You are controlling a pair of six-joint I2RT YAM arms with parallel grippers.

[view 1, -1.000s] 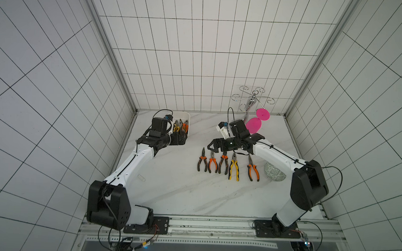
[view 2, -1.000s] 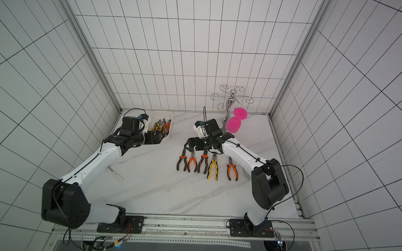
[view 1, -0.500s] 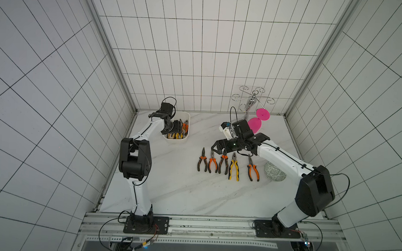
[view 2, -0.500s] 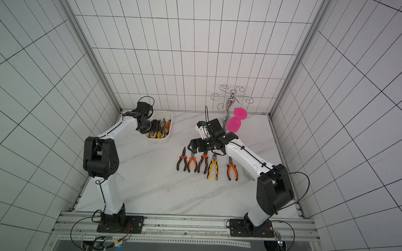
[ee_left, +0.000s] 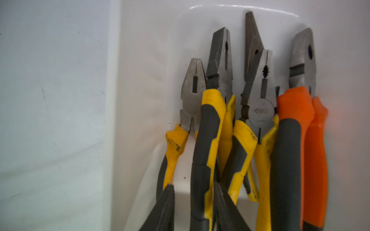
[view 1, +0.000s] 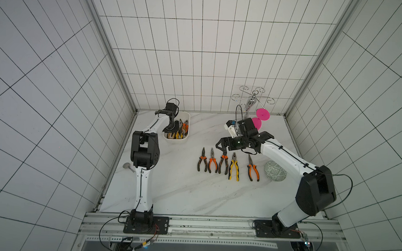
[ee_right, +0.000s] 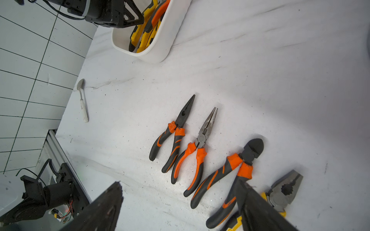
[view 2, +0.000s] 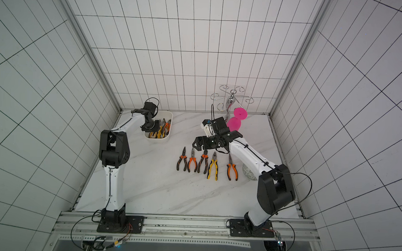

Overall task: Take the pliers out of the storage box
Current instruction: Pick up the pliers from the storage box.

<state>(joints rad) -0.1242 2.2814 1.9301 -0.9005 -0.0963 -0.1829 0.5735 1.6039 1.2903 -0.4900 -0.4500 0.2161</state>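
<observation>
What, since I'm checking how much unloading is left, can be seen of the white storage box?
The storage box is a white plastic tub, oblong with rounded corners, upright on the marble-look table near its far left corner. It holds a bundle of pliers, several yellow-handled and one orange, noses toward its far end. The left gripper dips inside, jaws astride a yellow handle; contact with the tub cannot be told.

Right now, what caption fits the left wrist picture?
Left pincer straddling one yellow-handled pliers inside the white storage box.
</observation>
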